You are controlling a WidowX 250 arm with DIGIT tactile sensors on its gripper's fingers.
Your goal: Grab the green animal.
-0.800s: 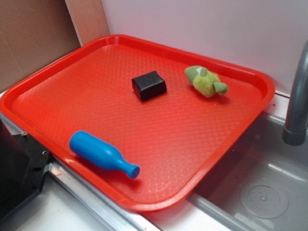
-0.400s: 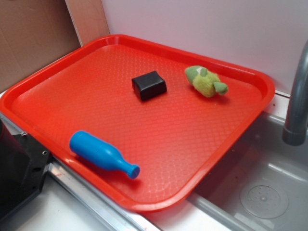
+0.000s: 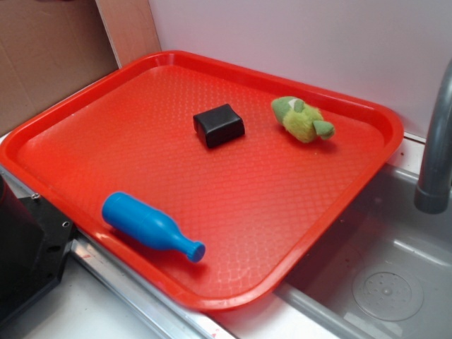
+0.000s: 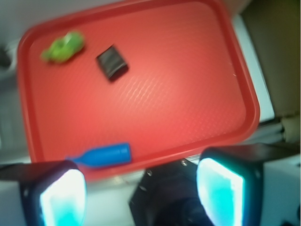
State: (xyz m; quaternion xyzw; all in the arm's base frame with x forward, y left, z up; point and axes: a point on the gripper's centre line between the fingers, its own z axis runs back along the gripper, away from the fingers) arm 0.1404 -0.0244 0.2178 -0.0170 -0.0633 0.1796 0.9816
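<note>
The green animal (image 3: 301, 118) is a small fuzzy plush lying on the red tray (image 3: 85, 106) near its far right corner; in the wrist view the green animal (image 4: 63, 46) lies at the tray's upper left. My gripper (image 4: 141, 197) shows only in the wrist view, high above the tray's near edge and far from the plush. Its two pale fingers (image 4: 63, 197) stand wide apart with nothing between them.
A black block (image 3: 219, 125) lies left of the plush. A blue bottle-shaped toy (image 3: 150, 225) rests by the tray's front rim. A grey faucet (image 3: 434, 155) and a sink basin (image 3: 381, 282) sit to the right, and the robot's black base (image 3: 28, 247) at the lower left.
</note>
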